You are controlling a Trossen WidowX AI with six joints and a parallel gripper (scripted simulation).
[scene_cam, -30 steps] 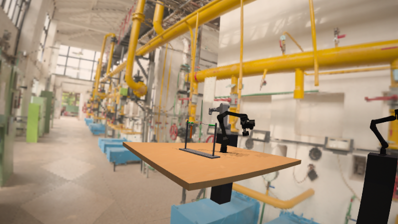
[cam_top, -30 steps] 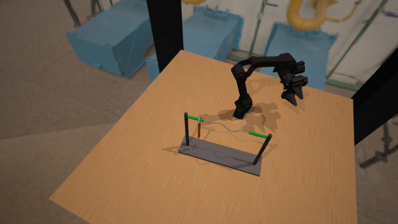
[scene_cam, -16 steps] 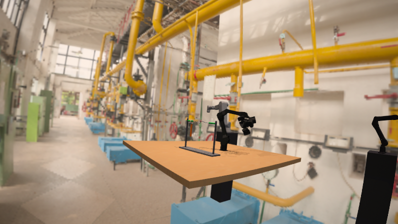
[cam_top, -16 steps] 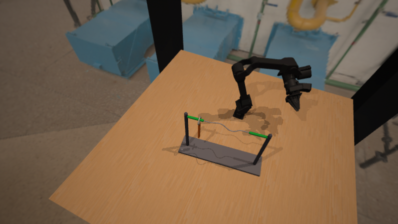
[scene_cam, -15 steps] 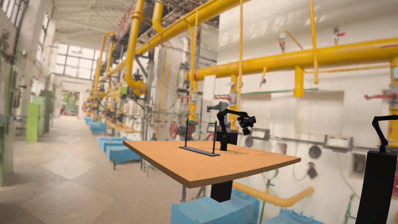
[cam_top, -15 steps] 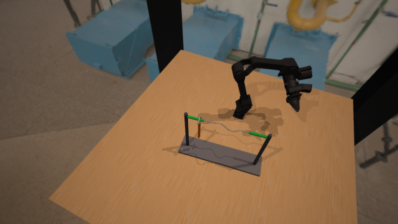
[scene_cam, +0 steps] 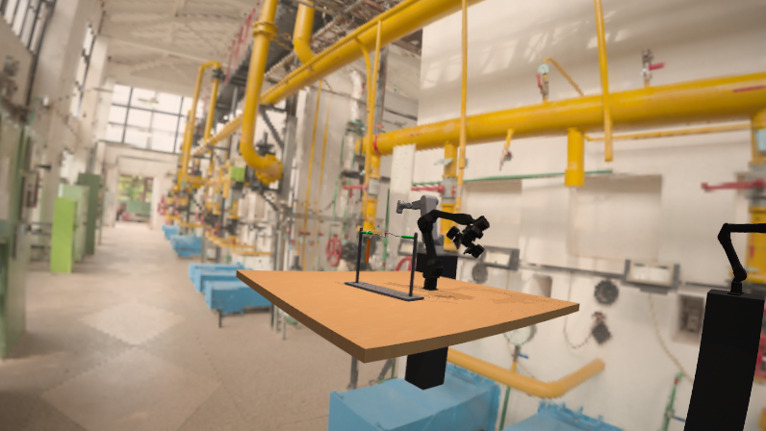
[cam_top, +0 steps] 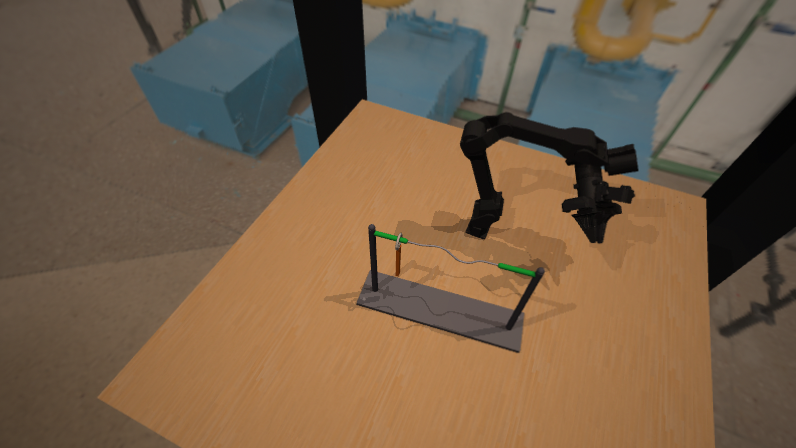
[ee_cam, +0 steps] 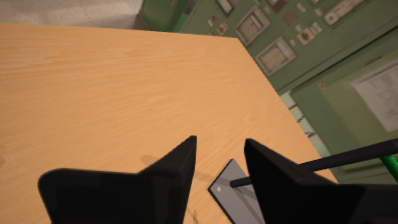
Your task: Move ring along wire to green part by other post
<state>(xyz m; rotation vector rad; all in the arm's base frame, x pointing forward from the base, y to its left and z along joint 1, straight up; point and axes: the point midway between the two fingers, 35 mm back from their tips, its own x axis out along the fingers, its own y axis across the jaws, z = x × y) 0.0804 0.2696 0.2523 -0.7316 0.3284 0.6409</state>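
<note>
Ring (cam_top: 398,239) on green sleeve (cam_top: 389,236), fingers (cam_top: 589,227) apart.

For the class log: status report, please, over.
Gripper partly closed, empty, off to the side. Ring hanging on green section by start post, handle untouched. Nothing between them.

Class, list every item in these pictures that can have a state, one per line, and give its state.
Gripper: partly closed, holding nothing, in the air off to the side of the near post.
Ring: threaded on the wire, hanging on the green section beside the far post.
Orange handle: hanging straight down, not gripped.
Other green section: bare, no ring on it.
</note>
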